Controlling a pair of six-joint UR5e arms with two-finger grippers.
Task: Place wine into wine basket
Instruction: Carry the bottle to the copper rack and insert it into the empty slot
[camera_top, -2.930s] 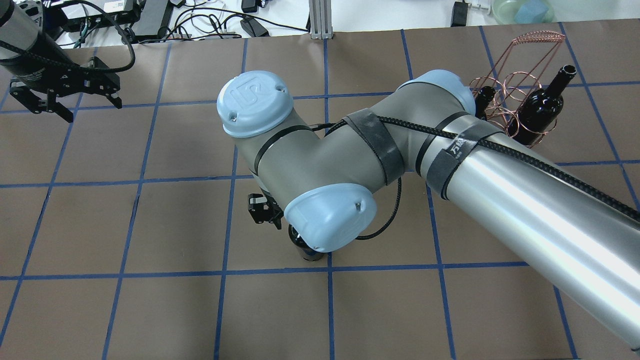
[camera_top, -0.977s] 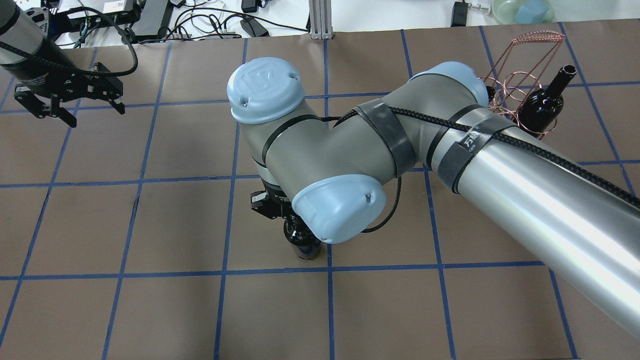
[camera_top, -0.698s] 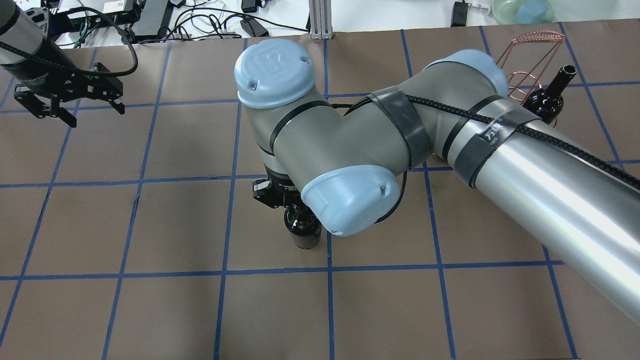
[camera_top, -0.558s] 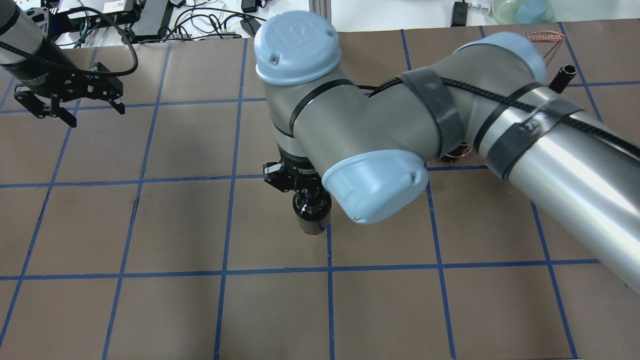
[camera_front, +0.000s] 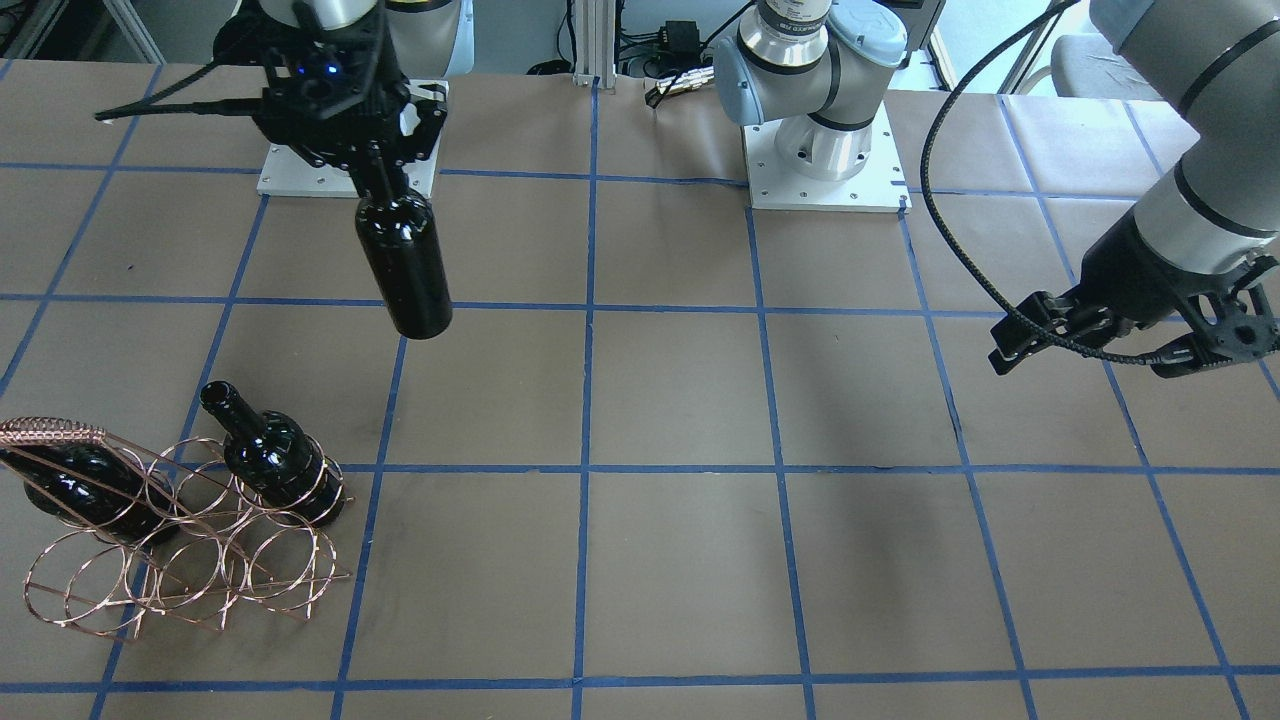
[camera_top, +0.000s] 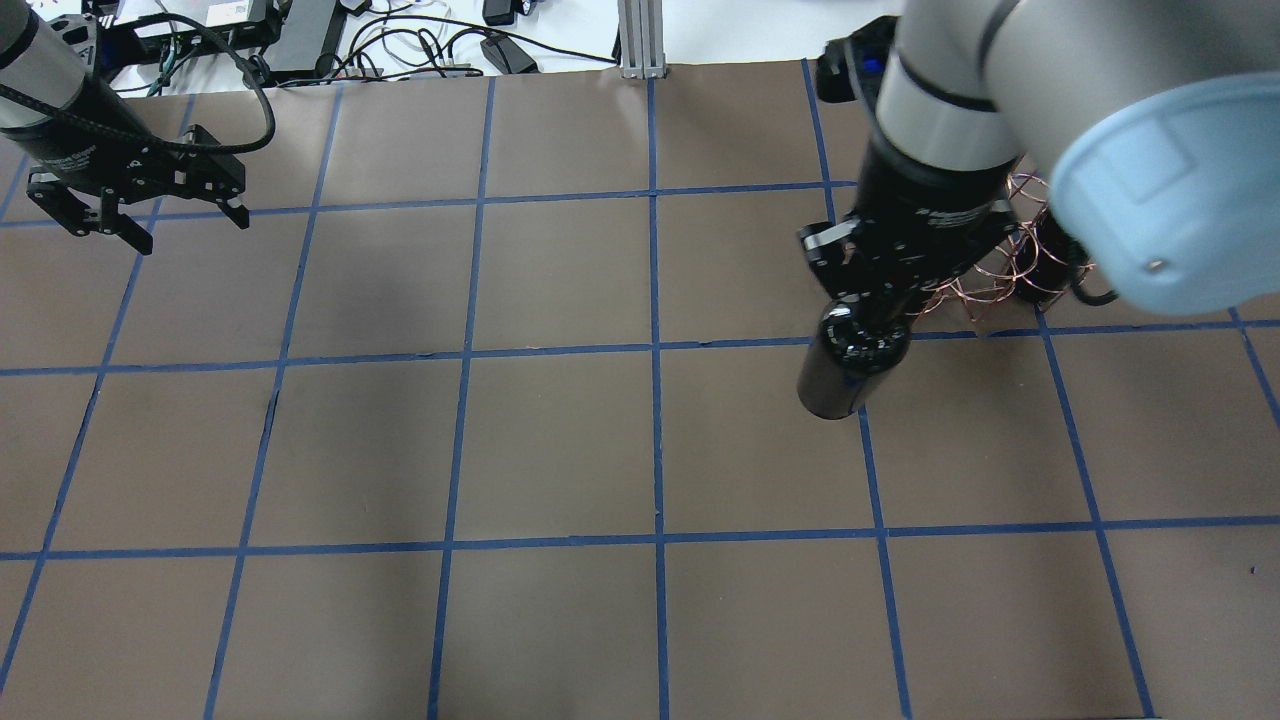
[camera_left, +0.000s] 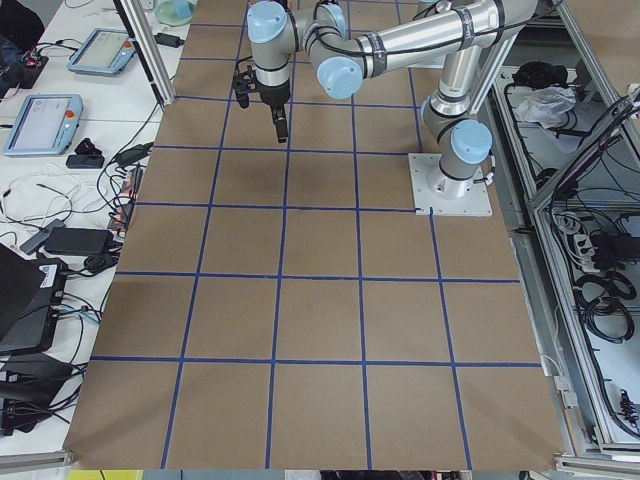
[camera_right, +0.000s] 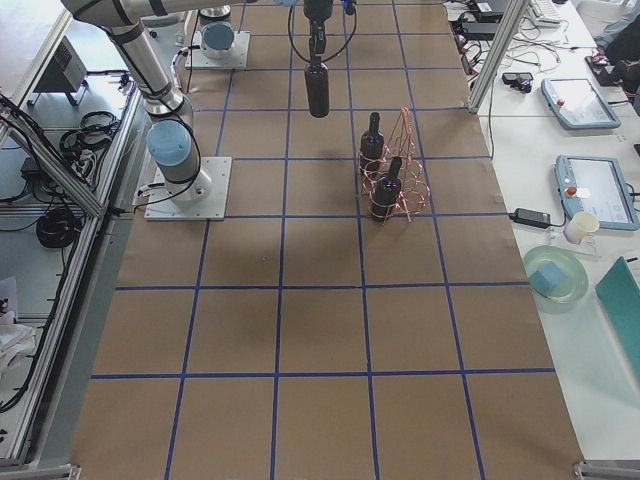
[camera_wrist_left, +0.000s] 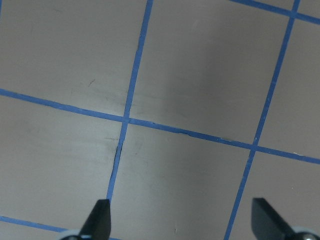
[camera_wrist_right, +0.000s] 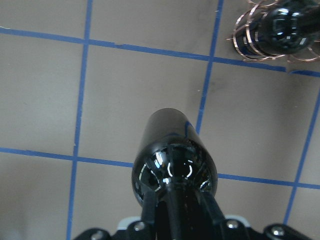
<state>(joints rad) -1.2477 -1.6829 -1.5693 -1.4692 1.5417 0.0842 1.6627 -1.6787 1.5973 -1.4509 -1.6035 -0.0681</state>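
Observation:
My right gripper is shut on the neck of a near-black wine bottle and holds it upright in the air above the table. In the overhead view the bottle hangs just left of the copper wire wine basket. The basket stands on the table with two other dark bottles in its rings. The right wrist view looks down the held bottle, with a basket ring and a bottle at the top right. My left gripper is open and empty, far from both.
The table is brown paper with a blue tape grid. The two arm bases stand at the robot's side of the table. Cables and devices lie beyond the far edge. The left wrist view shows only bare paper.
My right arm has lifted the bottle off the table and carried it to the right, up to the basket. The left arm has stayed almost still.

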